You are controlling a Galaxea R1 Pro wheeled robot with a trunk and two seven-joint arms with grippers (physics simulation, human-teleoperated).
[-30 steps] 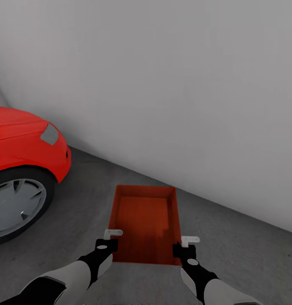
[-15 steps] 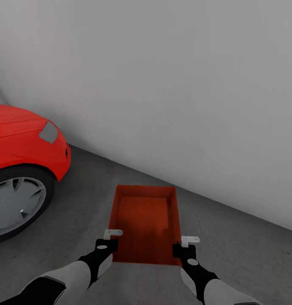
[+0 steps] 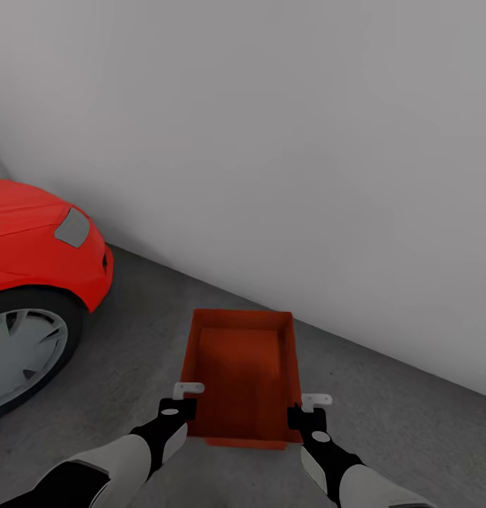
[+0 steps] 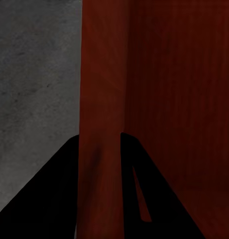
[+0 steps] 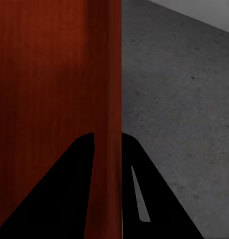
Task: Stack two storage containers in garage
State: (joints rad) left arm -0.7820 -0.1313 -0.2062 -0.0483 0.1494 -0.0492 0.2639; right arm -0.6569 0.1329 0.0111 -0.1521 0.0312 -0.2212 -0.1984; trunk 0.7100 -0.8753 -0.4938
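grey forearms (image 3: 108,458) — black wrists, white gripper fingers (image 3: 188,388)

Container (image 3: 243,370) right of car (image 3: 38,247)

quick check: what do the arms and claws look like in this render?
Both arms have light grey forearm shells and black wrist sections. The left claw and right claw have small white bracket-like fingertips in the head view; in the wrist views the fingers show as flat black wedges. No cables or markings visible.

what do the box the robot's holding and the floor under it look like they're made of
Storage container: probably matte plastic, possibly painted wood; uniform red-orange with faint vertical streaks on the inside bottom, no gloss.
Floor: looks like smooth concrete; dark grey, mottled, speckled, no seams.
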